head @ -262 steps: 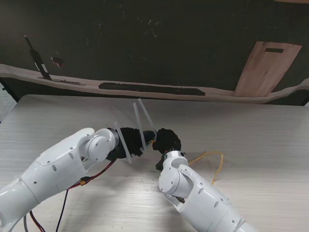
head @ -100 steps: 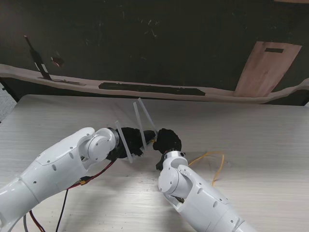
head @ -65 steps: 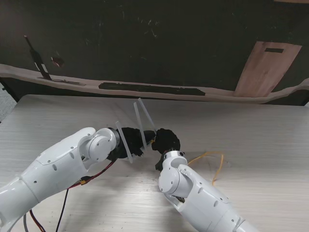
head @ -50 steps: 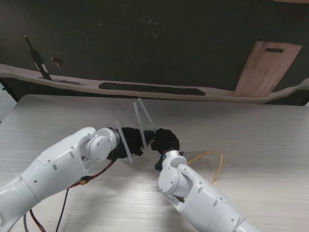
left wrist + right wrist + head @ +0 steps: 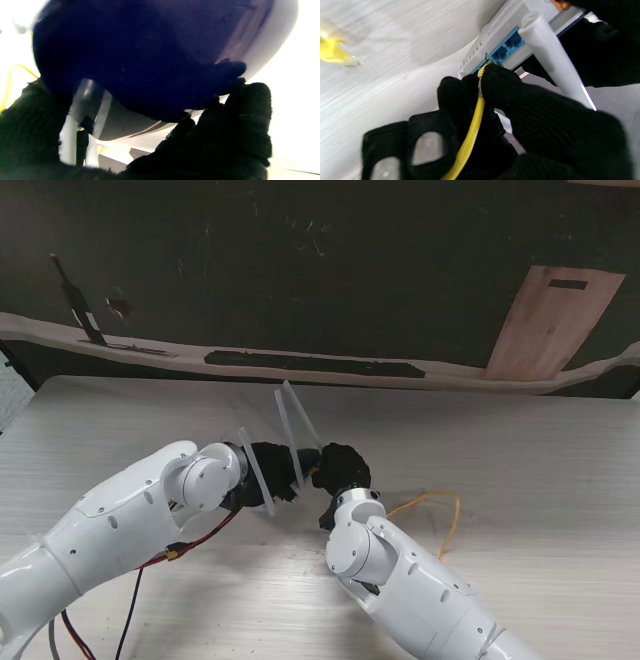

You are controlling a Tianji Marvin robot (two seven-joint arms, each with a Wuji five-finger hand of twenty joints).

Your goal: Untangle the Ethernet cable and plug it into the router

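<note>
The white router [image 5: 495, 37] with blue ports [image 5: 503, 51] and white antennas [image 5: 292, 430] is held by my left hand [image 5: 268, 472], black-gloved fingers wrapped on it. My right hand [image 5: 341, 468] is shut on the yellow Ethernet cable [image 5: 470, 135], pinching its plug end against the router's port row. The plug tip touches a blue port; whether it is seated I cannot tell. The cable loops on the table to my right [image 5: 440, 510]. Its other yellow plug [image 5: 332, 50] lies loose on the table. The left wrist view is mostly blocked by a dark blurred shape and glove [image 5: 225, 140].
Red and black wires [image 5: 170, 558] trail under my left arm. A wooden board [image 5: 550, 320] leans at the far right. A dark strip [image 5: 310, 363] lies along the table's far edge. The pale wooden table [image 5: 540, 450] spreads on all sides.
My right hand has crept slightly left toward the router with the plug. The left hand and router have stayed put.
</note>
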